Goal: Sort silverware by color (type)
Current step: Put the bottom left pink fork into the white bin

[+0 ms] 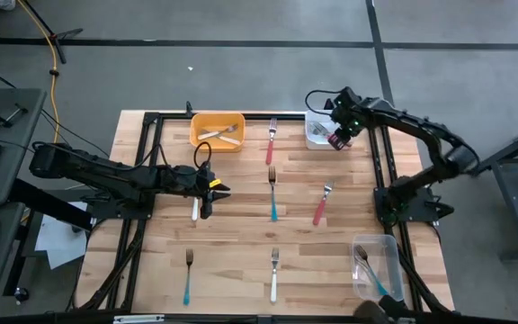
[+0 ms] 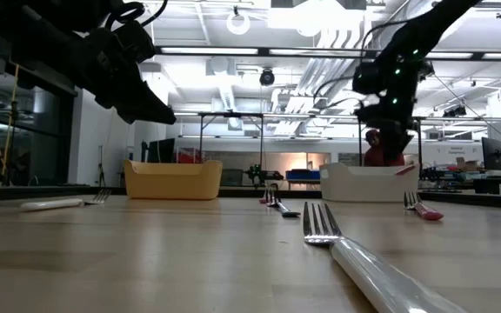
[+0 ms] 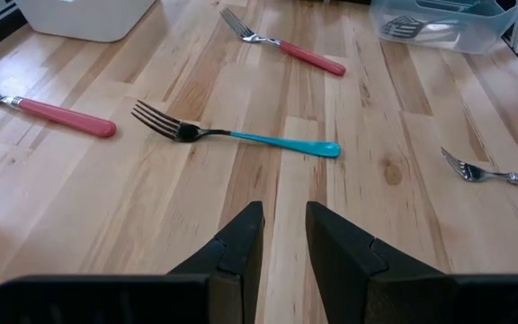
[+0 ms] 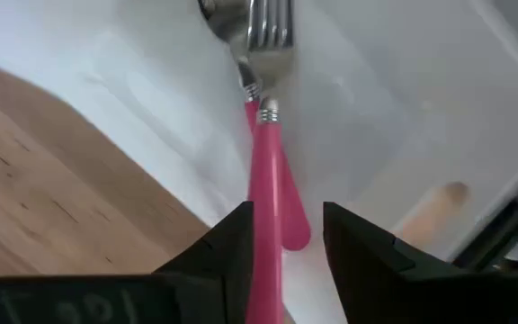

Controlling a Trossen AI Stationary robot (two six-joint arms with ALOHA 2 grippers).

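Observation:
My right gripper point(image 1: 335, 139) point(image 4: 286, 220) hangs open over the white bin point(image 1: 316, 135). Pink-handled forks point(image 4: 268, 162) lie in the bin, and one handle shows in the gap between the fingers without being pinched. My left gripper point(image 1: 218, 191) point(image 3: 284, 216) hovers above the table's left middle with its fingers a narrow gap apart and nothing between them. A white-handled fork point(image 1: 195, 209) lies flat just beside it. Ahead of it on the wood lie a teal fork point(image 3: 241, 137) point(image 1: 273, 193) and two red forks point(image 1: 270, 144) point(image 1: 321, 205).
An orange bin point(image 1: 217, 130) at the far edge holds white forks. A clear bin point(image 1: 376, 265) at the near right holds a teal fork. Another teal fork point(image 1: 188, 274) and a white fork point(image 1: 275, 274) lie near the front edge. Black frame rails run along both table sides.

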